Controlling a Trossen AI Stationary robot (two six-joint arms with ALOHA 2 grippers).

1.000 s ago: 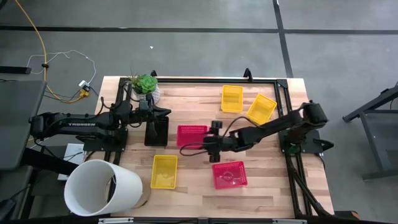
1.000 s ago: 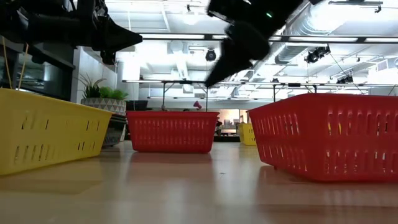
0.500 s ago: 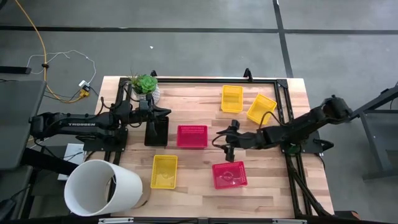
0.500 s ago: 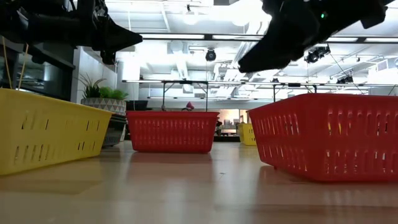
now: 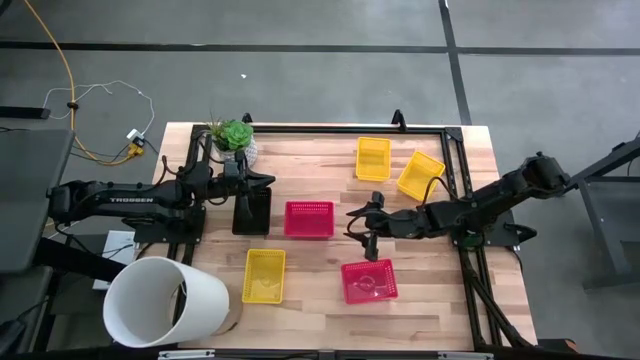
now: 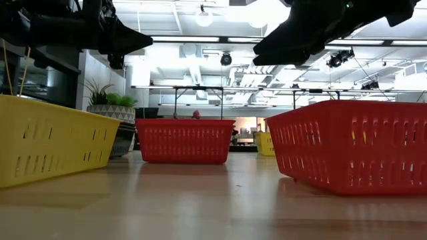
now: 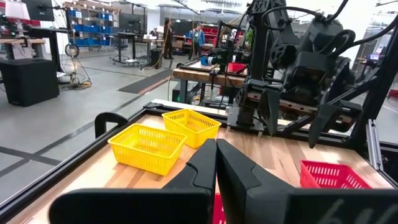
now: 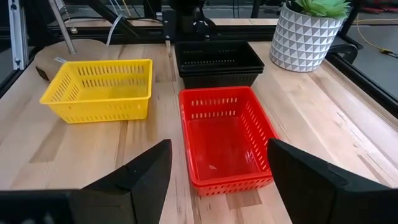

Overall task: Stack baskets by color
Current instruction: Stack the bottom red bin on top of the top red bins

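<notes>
right claw: (image 5: pixel 368 222) hangs over mid-bench, fingers spread wide, nothing between them; it sits between the two red baskets.
red basket, centre: (image 5: pixel 309 219) lies just left of the right claw, empty, mouth up; in the right wrist view (image 8: pixel 224 138) it sits straight ahead, framed by the two fingers, long axis running away from the claw toward the black baskets.
red basket, near edge: (image 5: pixel 369 280) just nearward of the right claw, also empty; long axis left-right.
black baskets: (image 5: pixel 252 209) nested stack left of the centre red basket, just beside it, under the left arm.
yellow baskets: one near-left (image 5: pixel 264 275); two at the far right (image 5: pixel 373 158), (image 5: pixel 420 174), well apart from the first.
left claw: (image 7: pixel 216 163) fingers pressed together, empty, parked over the black stack.
nearer arm: the right, to both red baskets.
judgement: a red-on-red stack looks likeliest next; reach goes left.
</notes>
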